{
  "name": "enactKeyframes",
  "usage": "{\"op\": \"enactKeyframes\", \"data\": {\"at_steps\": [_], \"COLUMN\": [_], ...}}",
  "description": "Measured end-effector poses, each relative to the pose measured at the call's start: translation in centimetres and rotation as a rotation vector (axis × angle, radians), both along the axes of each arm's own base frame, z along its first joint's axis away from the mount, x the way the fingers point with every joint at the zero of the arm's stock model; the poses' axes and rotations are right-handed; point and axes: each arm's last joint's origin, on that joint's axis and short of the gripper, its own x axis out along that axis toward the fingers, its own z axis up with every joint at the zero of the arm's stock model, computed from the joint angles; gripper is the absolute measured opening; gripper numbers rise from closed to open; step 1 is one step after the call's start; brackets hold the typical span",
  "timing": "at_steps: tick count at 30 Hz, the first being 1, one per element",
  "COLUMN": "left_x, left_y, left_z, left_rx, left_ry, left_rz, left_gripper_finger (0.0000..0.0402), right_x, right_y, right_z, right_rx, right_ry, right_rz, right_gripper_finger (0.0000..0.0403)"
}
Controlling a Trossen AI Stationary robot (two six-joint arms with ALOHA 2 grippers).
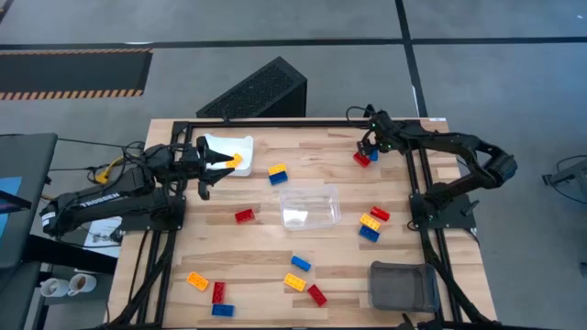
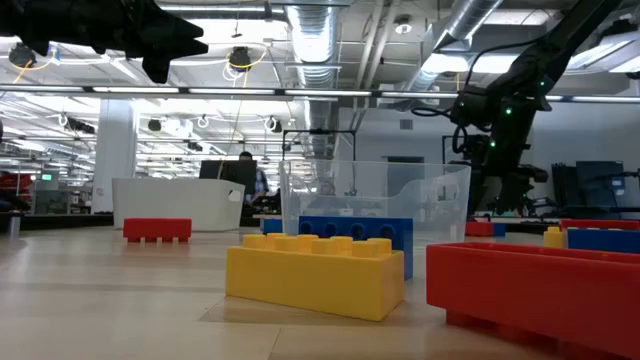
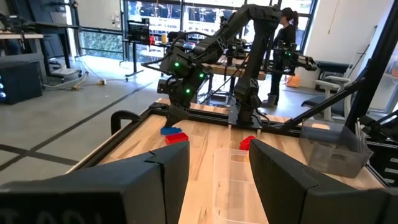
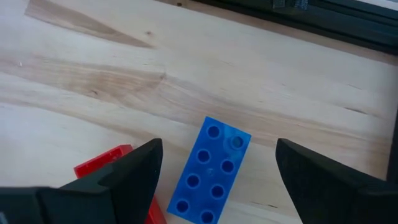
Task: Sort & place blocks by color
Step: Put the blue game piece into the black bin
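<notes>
My right gripper [image 4: 217, 149] is open and points down at the table's far right, its fingers on either side of a blue block [image 4: 210, 173] without touching it. A red block [image 4: 107, 167] lies on the wood right beside the blue one; the high view shows both, red block [image 1: 360, 159] and blue block [image 1: 373, 154]. My left gripper [image 1: 220, 163] hovers partly open and level over a white tray [image 1: 218, 144] at the far left. Nothing is between its fingers in the left wrist view [image 3: 219, 155]. A yellow block [image 1: 237, 160] lies in that tray.
A clear container [image 1: 309, 206] stands mid-table and a grey container [image 1: 402, 284] at the near right. Loose blocks lie around: a blue and yellow pair [image 1: 277, 172], a red one [image 1: 243, 216], a group [image 1: 371, 224] to the right, and several along the near edge [image 1: 220, 293].
</notes>
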Motion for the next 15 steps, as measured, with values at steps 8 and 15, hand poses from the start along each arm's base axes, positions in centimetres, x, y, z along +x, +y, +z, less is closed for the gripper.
{"op": "enactKeyframes", "data": {"at_steps": [8,15], "left_x": [-0.01,-0.01], "left_y": [0.00,0.00], "left_z": [0.00,0.00], "left_rx": [0.000,0.000], "left_ry": [0.000,0.000], "left_rz": [0.000,0.000], "left_gripper_finger": [0.0153,0.0153], "right_x": [0.26,0.40], "right_y": [0.22,0.34], "right_z": [0.00,0.00], "right_rx": [0.000,0.001], "right_ry": [0.003,-0.001], "right_rz": [0.017,0.019], "right_gripper_finger": [0.0338,0.0337]}}
